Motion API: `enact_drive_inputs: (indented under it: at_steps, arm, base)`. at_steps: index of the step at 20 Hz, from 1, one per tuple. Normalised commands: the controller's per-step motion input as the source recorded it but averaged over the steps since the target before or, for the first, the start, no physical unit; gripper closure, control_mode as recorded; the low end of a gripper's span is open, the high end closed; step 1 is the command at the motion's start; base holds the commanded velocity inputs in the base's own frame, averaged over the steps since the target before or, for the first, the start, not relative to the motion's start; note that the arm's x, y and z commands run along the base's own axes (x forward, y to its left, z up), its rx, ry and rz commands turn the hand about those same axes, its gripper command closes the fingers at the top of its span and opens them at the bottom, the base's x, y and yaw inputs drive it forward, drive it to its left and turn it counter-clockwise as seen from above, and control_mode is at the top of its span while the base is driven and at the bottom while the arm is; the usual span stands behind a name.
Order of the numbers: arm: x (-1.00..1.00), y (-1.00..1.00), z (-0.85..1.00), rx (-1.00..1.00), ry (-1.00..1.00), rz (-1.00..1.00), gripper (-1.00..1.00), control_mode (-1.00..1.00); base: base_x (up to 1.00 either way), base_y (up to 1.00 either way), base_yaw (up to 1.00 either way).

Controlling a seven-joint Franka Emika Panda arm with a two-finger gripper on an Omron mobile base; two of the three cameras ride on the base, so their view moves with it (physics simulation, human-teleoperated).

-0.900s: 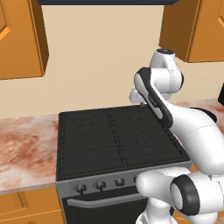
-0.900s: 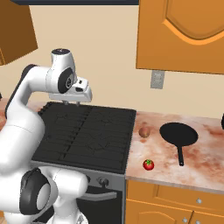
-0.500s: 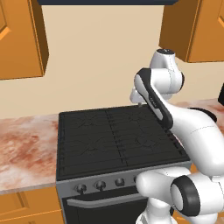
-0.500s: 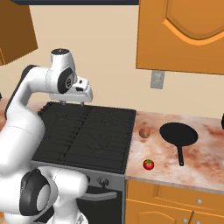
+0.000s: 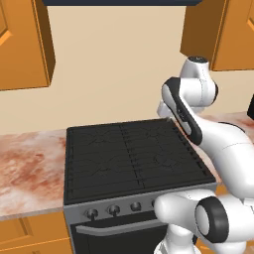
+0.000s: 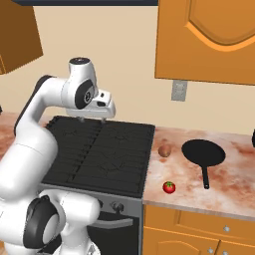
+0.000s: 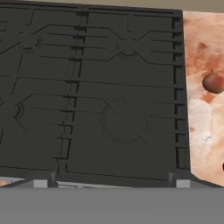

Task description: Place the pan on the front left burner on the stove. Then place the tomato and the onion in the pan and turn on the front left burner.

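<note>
While above stove [image 6: 99,149], gripper [image 6: 92,119] wide, empty

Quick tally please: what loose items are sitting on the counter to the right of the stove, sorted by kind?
Flat round black frying pan with long handle: 1
Small bright red tomato: 1
Small brownish round onion: 1
Total: 3

The stove [image 6: 99,149] is black, its grates crossing in star shapes, above a grey front panel with dark knobs. The pan [image 6: 203,152] is all black. The tomato [image 6: 169,187] is bright red, the onion [image 6: 165,150] brownish. The bench [image 6: 224,187] is mottled rust and cream.
</note>
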Motion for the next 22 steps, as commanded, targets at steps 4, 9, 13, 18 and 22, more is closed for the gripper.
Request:
enact_drive_inputs:
  at_steps: [4,9,13,18,22]
  arm:
    - [-0.01,-0.53,-0.07,0.00,0.00,0.00,-1.00,-1.00]
    - [0.00,-0.50,-0.10,0.00,0.00,-0.01,-1.00,-1.00]
    - [0.00,-0.50,-0.05,0.00,0.00,-0.02,-1.00,-1.00]
    - [0.00,-0.45,-0.05,0.00,0.00,-0.02,-1.00,-1.00]
    - [0.00,-0.39,-0.04,0.00,0.00,-0.04,-1.00,-1.00]
  base:
    - [0.00,0.00,0.00]
    - [0.00,0.00,0.00]
    - [0.00,0.00,0.00]
    - [0.00,0.00,0.00]
    - [0.00,0.00,0.00]
